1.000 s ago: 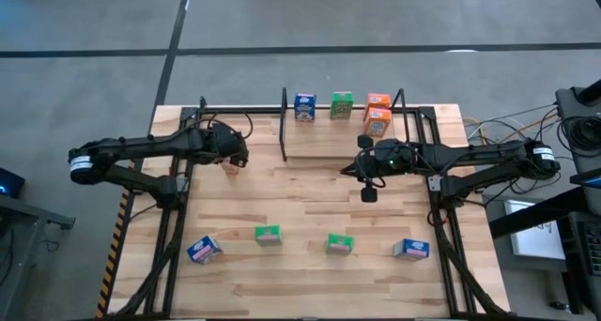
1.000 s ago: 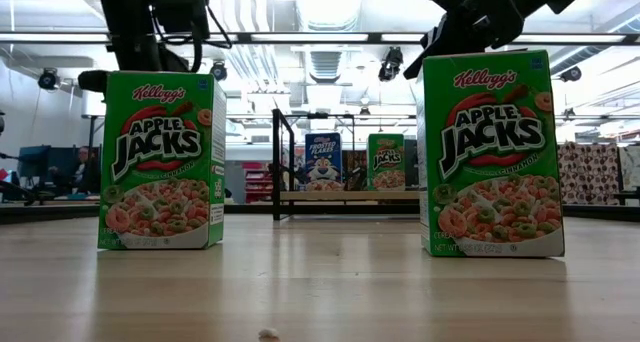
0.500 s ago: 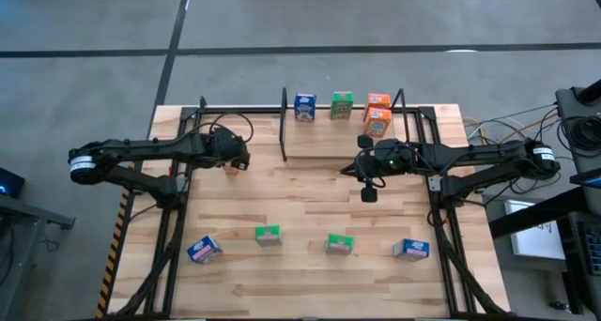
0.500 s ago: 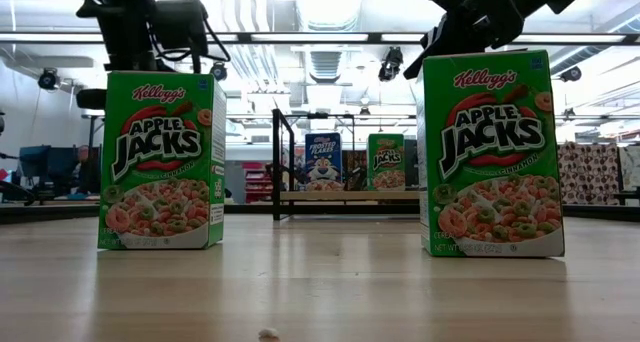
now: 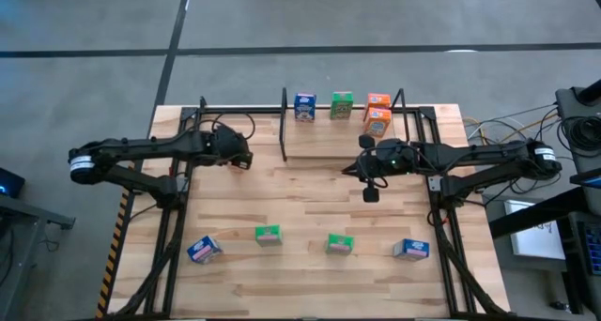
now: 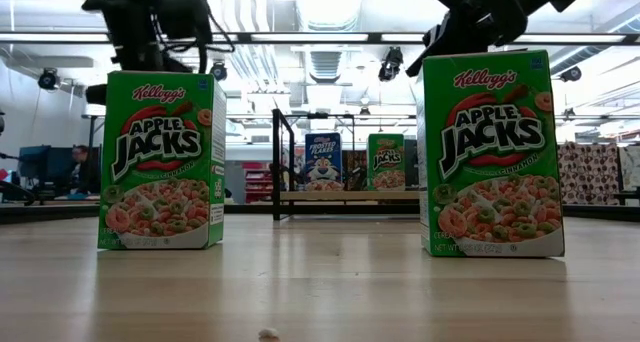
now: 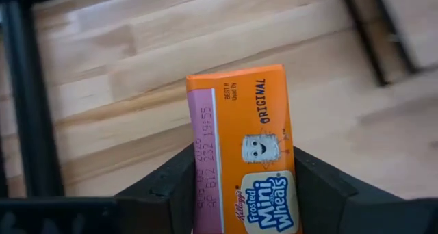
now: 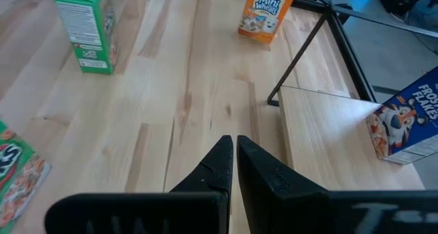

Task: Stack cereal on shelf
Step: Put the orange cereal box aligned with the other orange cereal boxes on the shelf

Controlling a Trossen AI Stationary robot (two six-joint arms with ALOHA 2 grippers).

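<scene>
- The left hand (image 7: 236,186) sits at the left side of the table (image 5: 310,208), just beside the black side frame, with its fingers (image 7: 168,189) on either side of an orange Frosted Mini-Wheats box (image 7: 243,148). In the left wrist view the fingers flank the box closely on both flanks; whether they press it fully I cannot tell.
- The right hand (image 8: 234,162) hangs above the middle of the table, in front of the shelf (image 5: 324,143), fingers pinched shut on nothing.
- The shelf stands at the far edge of the table. On it sit 1 blue box (image 5: 304,106), 1 green box (image 5: 342,105) and 2 orange boxes (image 5: 377,114), the orange ones at the right end.
- 4 boxes wait along the near edge: a blue one (image 5: 204,250), 2 green ones (image 5: 268,235) and another blue (image 5: 410,250).
- Step in hand, as I judge it: securing the orange box on the left so it can go to the shelf.
- To do it well, the fingers should close squarely on the 2 broad faces, centred on the box, so the light carton neither twists nor crushes.
- Lift straight up before travelling, clear of the side frame rod beside it.
- Approach the shelf over its upright posts, not through them, and set the box down flat beside or on top of the other orange ones without nudging them.
- Release only once the box rests flat.
</scene>
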